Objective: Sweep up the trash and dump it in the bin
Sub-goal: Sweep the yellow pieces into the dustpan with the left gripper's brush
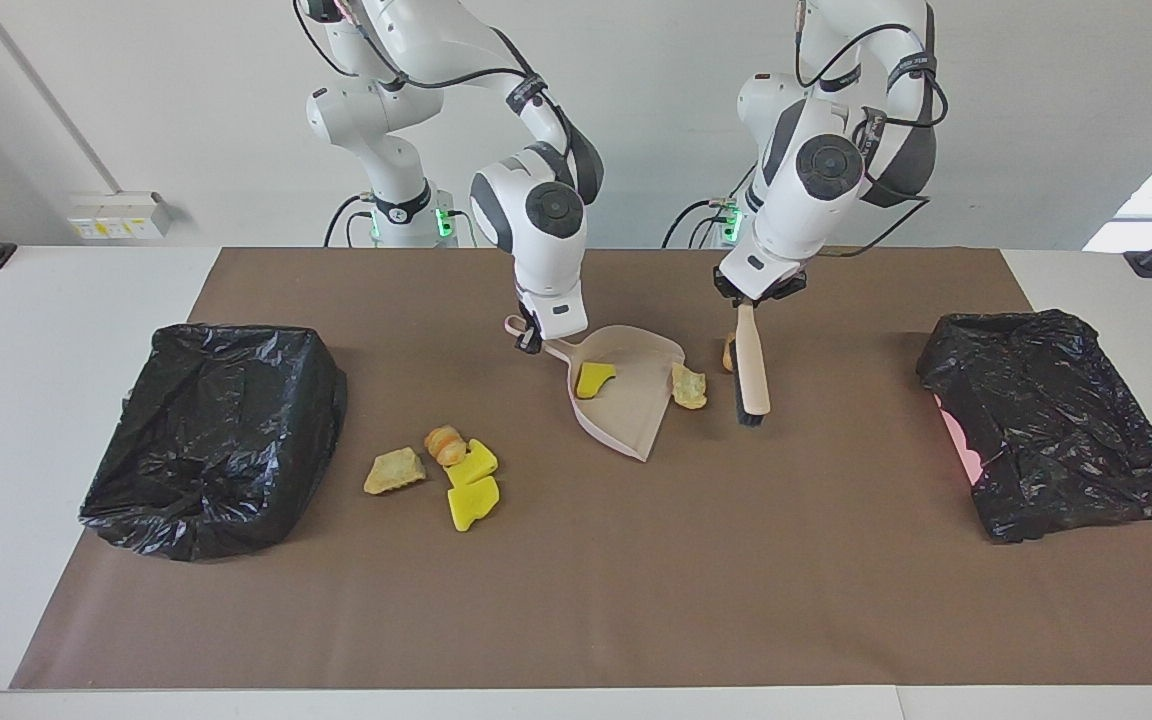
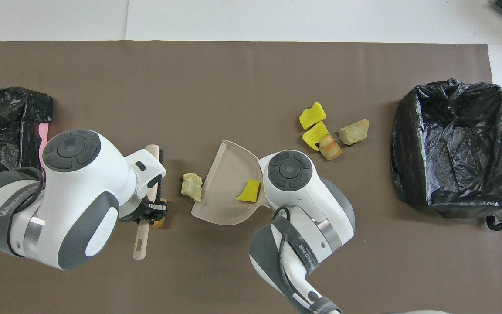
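Note:
My right gripper (image 1: 533,338) is shut on the handle of the pale pink dustpan (image 1: 626,405), which rests on the mat with one yellow sponge chunk (image 1: 593,378) of the trash inside. A tan lump (image 1: 688,386) lies just outside the pan's open edge. My left gripper (image 1: 758,296) is shut on the brush (image 1: 752,365), whose bristles hang well above the mat beside that lump. An orange-brown lump (image 1: 728,352) peeks out by the brush. Several more scraps (image 1: 448,468) lie between the pan and the black-lined bin (image 1: 216,430).
A second black bag (image 1: 1051,420) with pink showing at its edge lies at the left arm's end of the brown mat. In the overhead view the bin (image 2: 456,148) stands open and the scrap cluster (image 2: 320,131) lies beside it.

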You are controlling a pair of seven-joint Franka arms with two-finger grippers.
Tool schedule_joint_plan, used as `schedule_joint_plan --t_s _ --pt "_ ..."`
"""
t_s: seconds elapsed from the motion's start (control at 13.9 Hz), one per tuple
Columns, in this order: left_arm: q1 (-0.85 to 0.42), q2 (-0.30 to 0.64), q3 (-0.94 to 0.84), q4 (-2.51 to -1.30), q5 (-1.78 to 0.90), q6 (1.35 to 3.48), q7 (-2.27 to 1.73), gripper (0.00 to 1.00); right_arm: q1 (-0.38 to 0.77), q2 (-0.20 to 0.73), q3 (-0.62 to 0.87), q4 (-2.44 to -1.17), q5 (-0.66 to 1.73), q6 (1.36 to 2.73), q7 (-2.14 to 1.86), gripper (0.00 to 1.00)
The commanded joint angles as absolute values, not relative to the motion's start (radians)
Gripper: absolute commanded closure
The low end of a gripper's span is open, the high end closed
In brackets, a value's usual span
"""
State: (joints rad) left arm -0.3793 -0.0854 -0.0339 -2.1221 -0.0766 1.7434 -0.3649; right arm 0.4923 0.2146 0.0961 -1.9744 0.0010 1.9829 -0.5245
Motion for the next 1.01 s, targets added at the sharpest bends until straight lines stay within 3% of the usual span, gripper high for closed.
schedule_joint_plan --t_s 0.0,0.36,0.72,0.94 --pt "-0.357 -0.199 -0.04 -2.275 -0.057 1.775 -0.521 1.0 0.499 0.227 0.098 -1.98 -0.023 2.002 -0.505 1.0" --pt "-0.402 -0.215 -0.048 -2.42 -0.057 1.937 -0.788 1.0 0.499 0.227 0.098 -1.98 -0.023 2.002 -0.503 1.0" --pt "-0.455 -0.1 -0.051 -2.387 -0.124 2.117 -0.763 1.0 0.499 0.227 0.098 -1.98 -0.023 2.002 -0.503 1.0" --pt "-0.492 -0.08 -0.051 -2.376 -0.188 2.154 -0.57 1.0 0.499 0.227 0.098 -1.98 -0.023 2.002 -0.503 1.0"
